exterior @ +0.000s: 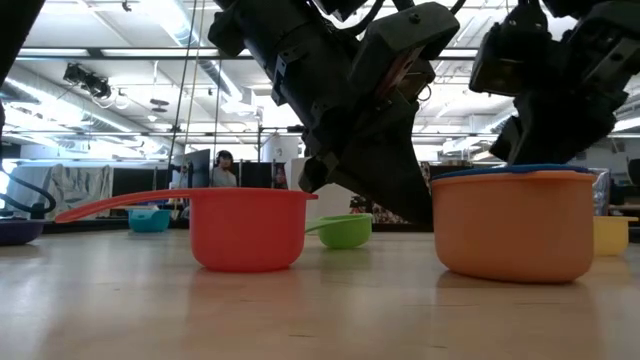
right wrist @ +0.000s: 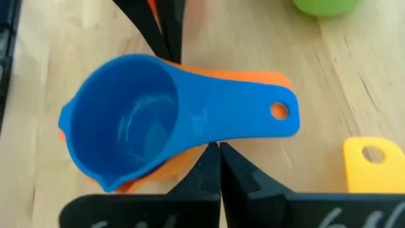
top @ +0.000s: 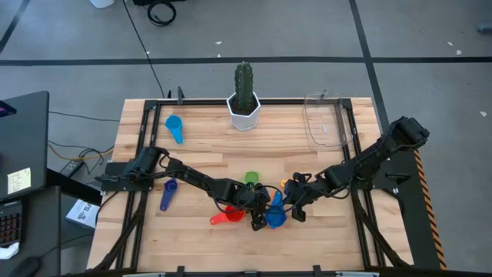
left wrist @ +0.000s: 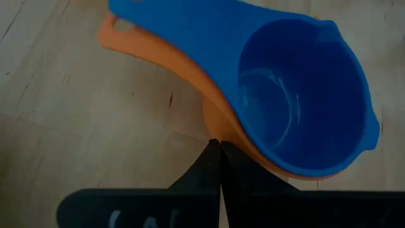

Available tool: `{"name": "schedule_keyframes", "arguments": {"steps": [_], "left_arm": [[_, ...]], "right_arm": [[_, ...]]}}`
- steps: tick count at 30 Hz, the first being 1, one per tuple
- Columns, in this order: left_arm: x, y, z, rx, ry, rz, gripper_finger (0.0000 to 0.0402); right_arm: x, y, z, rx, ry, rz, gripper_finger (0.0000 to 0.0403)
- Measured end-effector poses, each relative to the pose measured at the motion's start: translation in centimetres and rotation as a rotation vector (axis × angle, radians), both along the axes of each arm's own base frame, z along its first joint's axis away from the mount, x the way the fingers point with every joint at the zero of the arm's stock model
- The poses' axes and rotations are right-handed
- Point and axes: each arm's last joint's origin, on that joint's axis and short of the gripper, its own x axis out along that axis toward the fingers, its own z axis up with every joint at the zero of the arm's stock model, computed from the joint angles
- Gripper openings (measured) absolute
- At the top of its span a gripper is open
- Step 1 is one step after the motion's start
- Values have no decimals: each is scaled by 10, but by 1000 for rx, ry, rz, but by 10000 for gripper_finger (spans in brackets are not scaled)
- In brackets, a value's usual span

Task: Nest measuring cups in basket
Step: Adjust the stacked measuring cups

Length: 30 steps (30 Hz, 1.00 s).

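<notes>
At the far left of the table a light blue plastic measuring cup point(top: 174, 126) lies alone, and nearer, beside the left arm, lies a purple plastic scoop point(top: 167, 195); neither has been gathered. Toward the middle, a red plastic cup point(top: 226, 218) stands near the front edge and a small green plastic cup point(top: 251, 178) a little farther back, both single. The left gripper point(top: 257, 219) hangs low just beside the one finished pairing: a blue plastic cup point(top: 276, 215) seated inside an orange plastic cup point(exterior: 515, 222). Its fingers are pressed together on nothing. The right gripper point(top: 296, 208) hovers close on the pair's other side, likewise closed and empty. A yellow plastic cup point(right wrist: 374, 165) sits near it. At the far right, the clear plastic rectangular basket point(top: 324, 121) holds nothing. By my reckoning one nesting is done; five cups and the transfer to the basket remain.
</notes>
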Motion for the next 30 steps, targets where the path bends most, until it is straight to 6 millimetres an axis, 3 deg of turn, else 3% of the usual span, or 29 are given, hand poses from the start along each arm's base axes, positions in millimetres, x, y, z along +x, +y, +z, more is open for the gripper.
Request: {"name": "schedule_keyframes", "arguments": {"steps": [14,22,30], "left_arm": [[-6,5,1,64,54,42,4],[-25,8,49,36,60,35,4],[-75,0,113,-48,115,102,4]], "right_arm": [[-5,-5,4,-9,52,4,0],[-13,-7,61,-77,87,76,0],[-33,-4,127,-75,62,153,0]]}}
